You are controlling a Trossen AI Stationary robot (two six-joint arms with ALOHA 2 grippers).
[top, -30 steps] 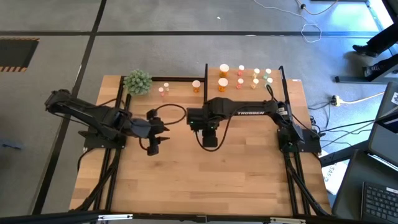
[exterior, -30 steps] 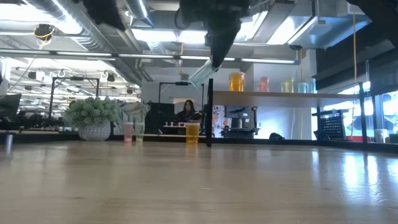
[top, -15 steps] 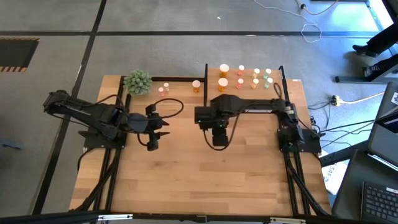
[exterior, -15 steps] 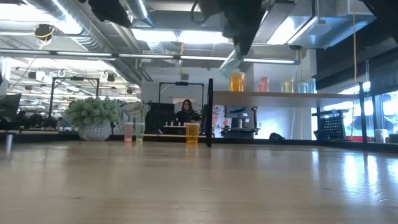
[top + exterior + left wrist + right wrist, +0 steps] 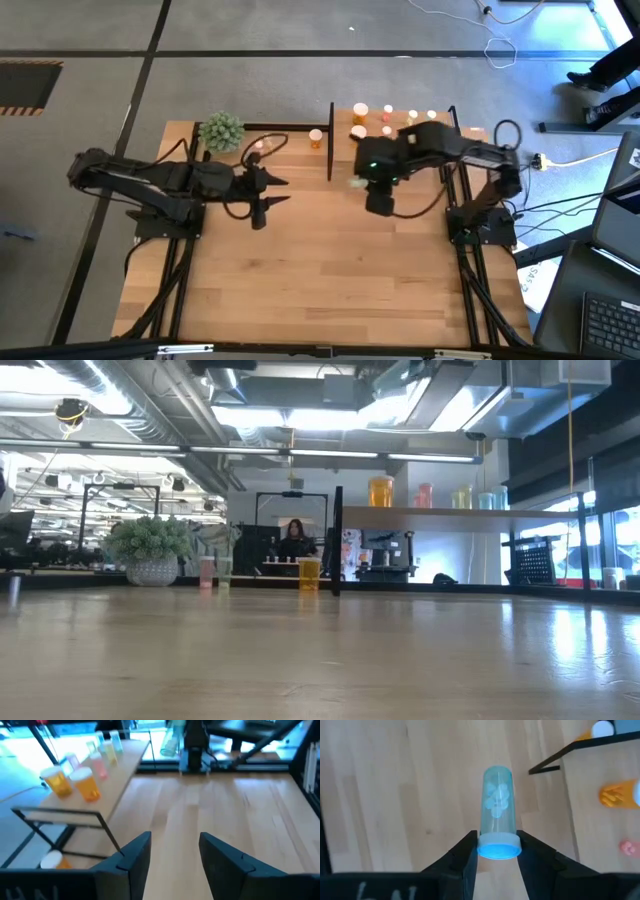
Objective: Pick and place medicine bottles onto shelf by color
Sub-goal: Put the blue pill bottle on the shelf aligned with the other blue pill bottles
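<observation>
My right gripper (image 5: 366,185) hangs high over the table just in front of the shelf (image 5: 330,140), shut on a translucent blue-green medicine bottle (image 5: 497,800) with a pale cap. On the shelf board (image 5: 440,511) stand orange (image 5: 381,491), pink and pale bottles. Another orange bottle (image 5: 316,138) and a pink one (image 5: 262,146) stand on their bases on the table left of the shelf. My left gripper (image 5: 175,855) is open over the table's left half with nothing between its fingers (image 5: 265,192). My right gripper pinches the bottle's cap end (image 5: 499,851) between its two fingers. The fingers point steeply down. The clear body (image 5: 497,795) sticks out beyond the fingertips along them. The bottle is lifted clear of the table and sits tilted (image 5: 170,742).
A green fuzzy plant ball (image 5: 221,131) in a pot stands at the table's far left. Thin black shelf posts (image 5: 452,130) rise by the right arm. Bare wooden tabletop (image 5: 320,280) lies toward the near edge. A person shows in the room behind (image 5: 295,540).
My right gripper has risen out of the low view and gone toward the table's right and far edges, nearer the shelf, carrying the bottle. My left gripper has moved a little toward the right and far edges and tipped up closer to level.
</observation>
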